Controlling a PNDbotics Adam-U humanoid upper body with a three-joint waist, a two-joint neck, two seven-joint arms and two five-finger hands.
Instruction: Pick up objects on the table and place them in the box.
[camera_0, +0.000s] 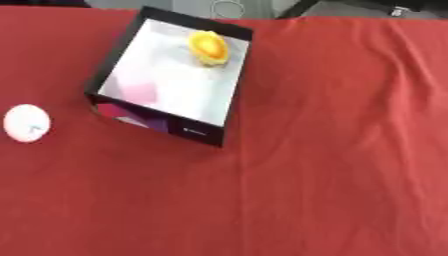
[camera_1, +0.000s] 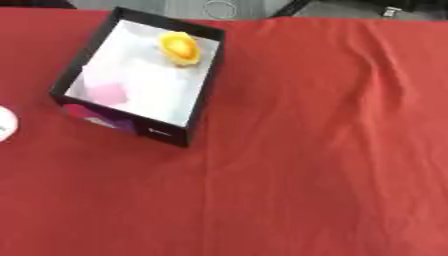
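Observation:
A black-walled box (camera_0: 112, 61) with a pale floor stands on the red cloth at the upper left, turned askew. A yellow and orange object (camera_0: 209, 47) lies inside it near the far right corner. A round white object (camera_0: 26, 123) with a small blue mark lies on the cloth left of the box, apart from it. Neither hand shows in either view.
The red tablecloth (camera_0: 332, 150) covers the whole table, with folds running down the right part. A grey floor with a white cable loop (camera_0: 229, 7) and dark legs shows past the far edge.

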